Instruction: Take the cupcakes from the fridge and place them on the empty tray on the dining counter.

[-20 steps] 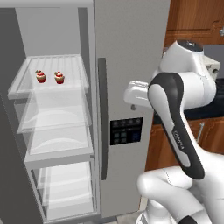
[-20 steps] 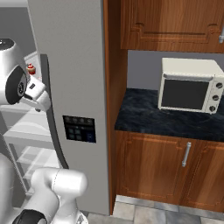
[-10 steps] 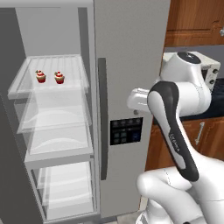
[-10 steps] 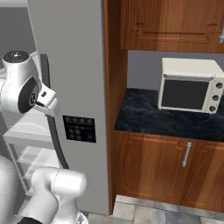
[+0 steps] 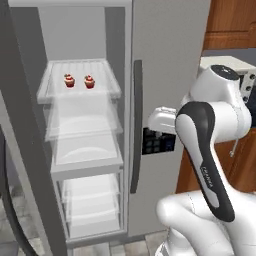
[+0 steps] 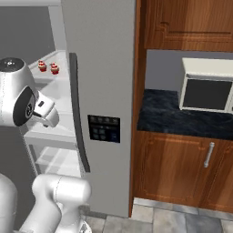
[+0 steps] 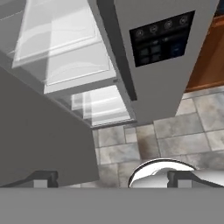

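The two cupcakes [image 5: 79, 81] sit side by side on the top shelf [image 5: 80, 87] of the open fridge [image 5: 165, 75], nearer its front edge than its back, the pair lined up across the shelf's width; from the right base camera they show just past the door edge [image 6: 48, 67]. The gripper [image 7: 113, 177] is well apart from them, low and to the right, out in front of the closed right door by the dark dispenser panel [image 5: 158, 145], and it looks down at the lower shelves [image 7: 65, 65] and the tiled floor [image 7: 175, 131]. Its two tips stand far apart, spread and empty. So the cupcakes lie up, left and deeper in than the hand. I judge the reach must swing left past the long door handle [image 5: 135, 125] and rise to the top shelf; that handle and the shelf's front lip are what could catch it. Off to the right a toaster oven [image 6: 207, 91] stands on the dark tabletop [image 6: 182, 120], clear of the path.
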